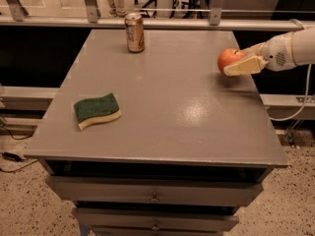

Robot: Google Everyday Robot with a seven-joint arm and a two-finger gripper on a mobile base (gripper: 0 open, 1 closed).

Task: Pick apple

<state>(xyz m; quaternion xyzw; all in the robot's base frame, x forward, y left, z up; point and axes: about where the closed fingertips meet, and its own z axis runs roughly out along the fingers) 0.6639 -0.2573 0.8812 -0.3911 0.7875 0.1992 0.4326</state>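
The apple, small, round and red-orange, is at the right side of the grey table. My gripper reaches in from the right on a white arm. Its cream fingers are closed around the apple, one in front of it and one behind. The apple sits slightly above the tabletop, with a shadow under it.
A tan drink can stands at the back of the table, left of centre. A green and yellow sponge lies at the front left. A metal railing runs behind the table. Drawers are below the top.
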